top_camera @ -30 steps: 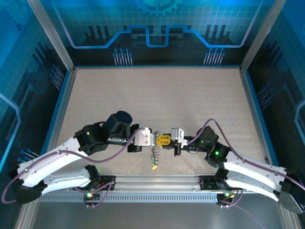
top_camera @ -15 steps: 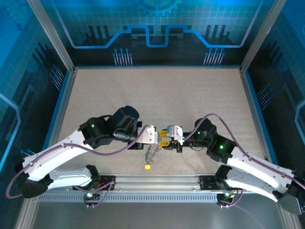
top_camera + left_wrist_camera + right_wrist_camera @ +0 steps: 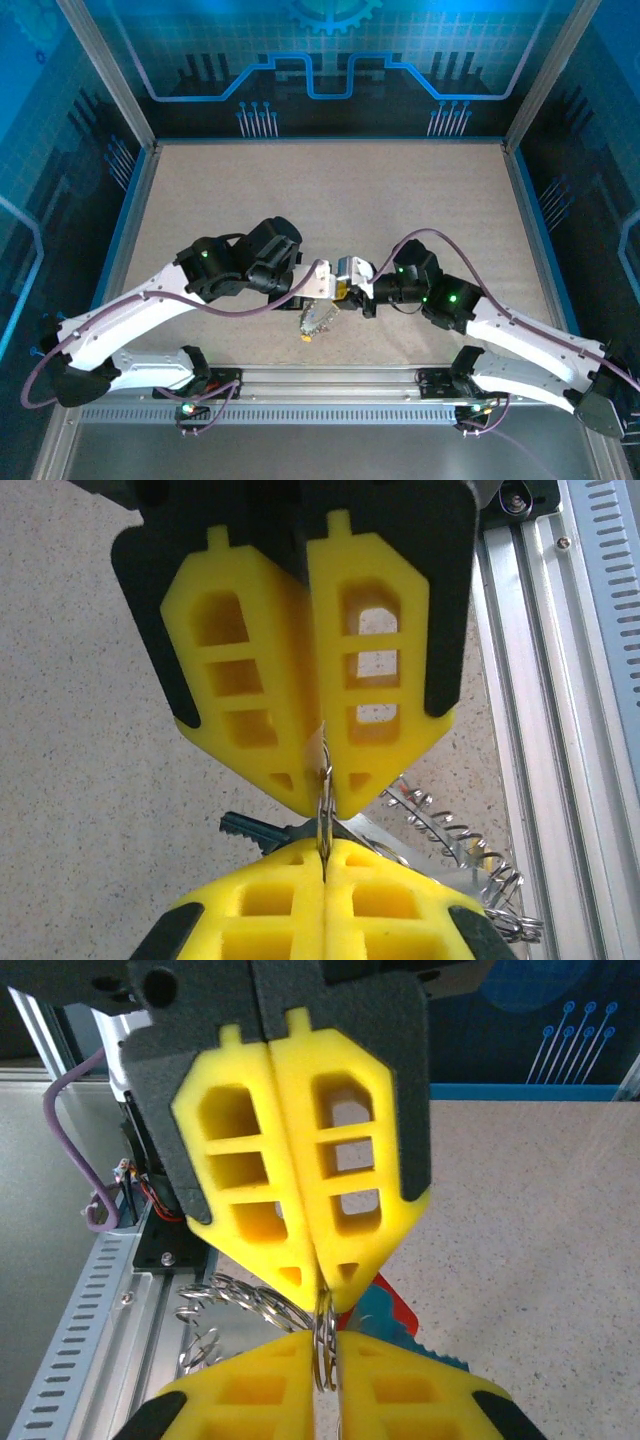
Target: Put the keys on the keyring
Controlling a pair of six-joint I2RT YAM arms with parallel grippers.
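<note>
From above, my left claw (image 3: pixel 327 289) and right claw (image 3: pixel 352 291) meet over the tabletop (image 3: pixel 300 200), the keys (image 3: pixel 316 322) dangling below them. Left wrist: my claw is pinching the keyring (image 3: pixel 324 825). Right wrist: that claw is still closing on it. I think I am threading; next I must open the ring's coil.

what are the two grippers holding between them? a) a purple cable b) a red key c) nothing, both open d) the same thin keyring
d: the left gripper and the right gripper meet tip to tip, the left with its yellow pads shut on the keyring, the right still closing on it.
</note>
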